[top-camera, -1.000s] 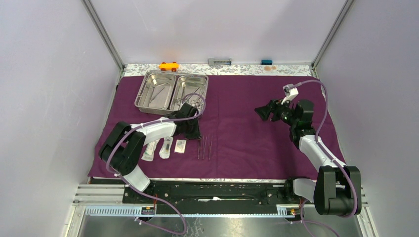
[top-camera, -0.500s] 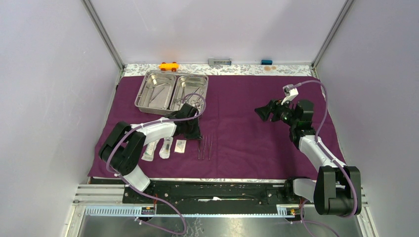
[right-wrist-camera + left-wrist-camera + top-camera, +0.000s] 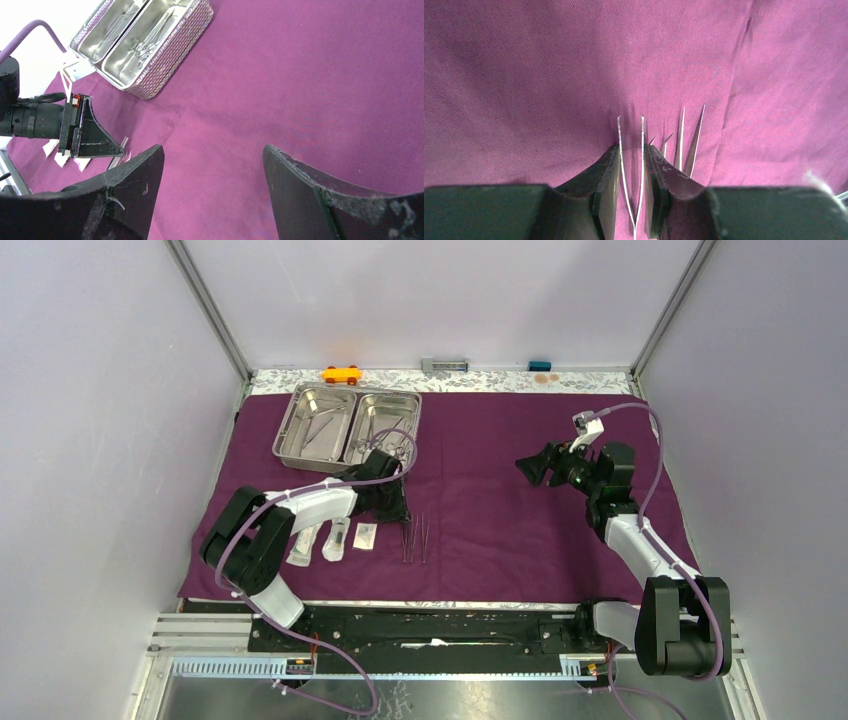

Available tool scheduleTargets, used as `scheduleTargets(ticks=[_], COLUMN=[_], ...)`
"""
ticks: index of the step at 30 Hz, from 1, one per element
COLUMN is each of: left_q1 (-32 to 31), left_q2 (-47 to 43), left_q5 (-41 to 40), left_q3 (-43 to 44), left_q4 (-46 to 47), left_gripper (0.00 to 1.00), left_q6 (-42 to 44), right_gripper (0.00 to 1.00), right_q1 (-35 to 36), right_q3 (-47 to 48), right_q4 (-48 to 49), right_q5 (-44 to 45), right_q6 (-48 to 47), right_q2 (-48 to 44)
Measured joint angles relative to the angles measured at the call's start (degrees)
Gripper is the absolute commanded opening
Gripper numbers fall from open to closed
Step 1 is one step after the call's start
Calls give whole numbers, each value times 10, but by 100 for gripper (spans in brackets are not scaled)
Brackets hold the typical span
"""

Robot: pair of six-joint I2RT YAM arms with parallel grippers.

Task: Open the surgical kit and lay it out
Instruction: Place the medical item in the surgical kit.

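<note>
**Left gripper narrow around tweezers, right gripper wide over the cloth**

The steel tray sits on the purple cloth, which lies spread flat. Ring-handled forceps lie in the tray's right compartment, and thin tools lie in its left one.

The left gripper is low on the cloth just on the near side of the tray. Its jaws are narrow, with one pair of tweezers lying between them. I cannot tell whether the fingers press on it. More tweezers lie just beside it. Three small packets lie in a row near the tray's near left corner.

The right gripper hovers well to the right of the tray, its jaws wide and nothing between them.
</note>
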Motion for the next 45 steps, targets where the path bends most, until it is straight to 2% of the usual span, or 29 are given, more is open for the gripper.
scheduleTargets(ticks=[4,13,25,34,45], left_q1=[0,0,0,0,0], left_q2=[0,0,-2,-3,-5], left_q5=[0,0,-2,-12,-14], left_q3=[0,0,1,4,4], left_q4=[0,-1,-15,-26,-26], left_gripper=[25,17,15,15,22], left_q6=[0,6,16,22,22], right_gripper=[79,79,79,79,79], right_q1=[-1,-1,-1,-1,-1], right_q3=[-3,-4,-5,-5,-6], right_q4=[0,0,0,0,0], right_q5=[0,0,0,0,0], right_q6=[0,0,0,0,0], right_q2=[0,-2,-2,-2,-2])
